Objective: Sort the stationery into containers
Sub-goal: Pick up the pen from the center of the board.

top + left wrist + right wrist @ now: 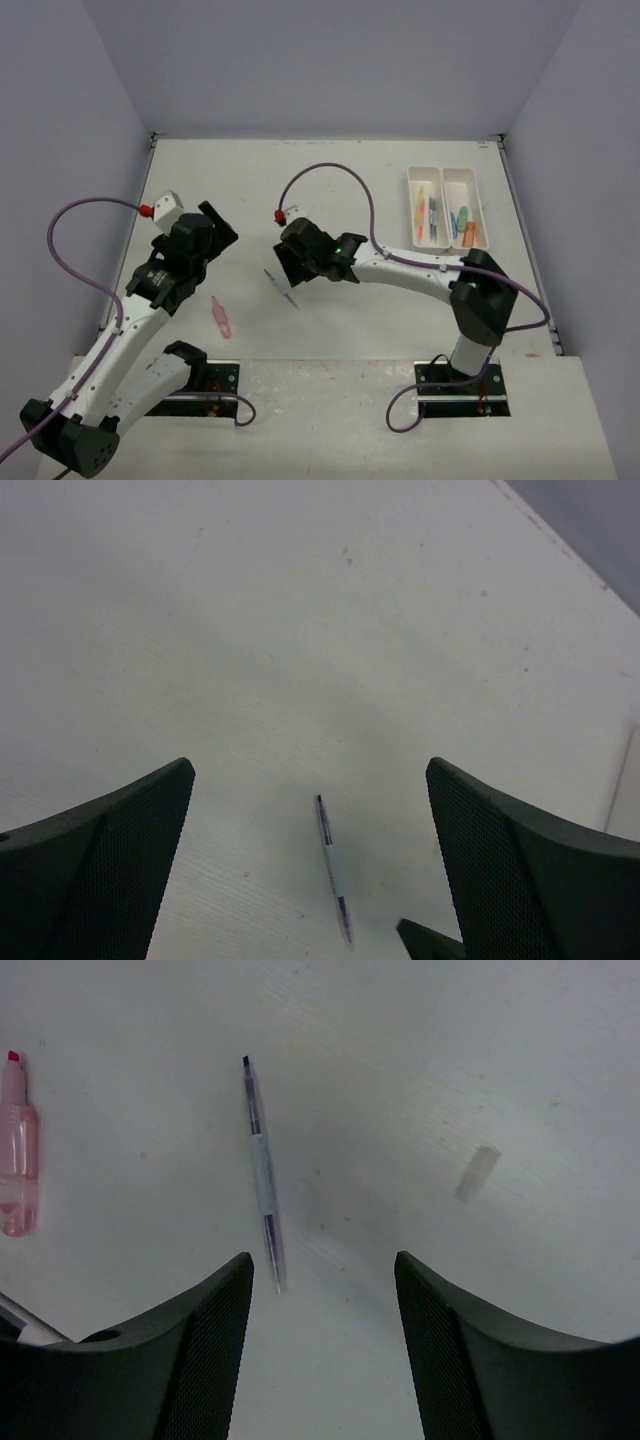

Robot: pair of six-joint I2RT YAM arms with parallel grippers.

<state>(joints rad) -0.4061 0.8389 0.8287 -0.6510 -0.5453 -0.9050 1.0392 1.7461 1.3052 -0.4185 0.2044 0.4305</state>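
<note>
Lying loose on the white counter (330,180), a thin clear-barrelled pen with dark ends (281,287) sits just below the right pincer (287,262), whose jaws stand spread and empty. A stubby translucent pink marker (221,317) rests to the pen's left, nearer the arm bases. The left pincer (218,226) hovers over bare counter, jaws wide apart and gripping nothing. At the far right, well apart from both loose items, a narrow white rectangular plastic tray (425,171) touches its matching tray (462,171); the left one holds several coloured pens, the right one other small stationery items. The right wrist view shows a small flat mark or bit of tape on the counter beside the pen.
</note>
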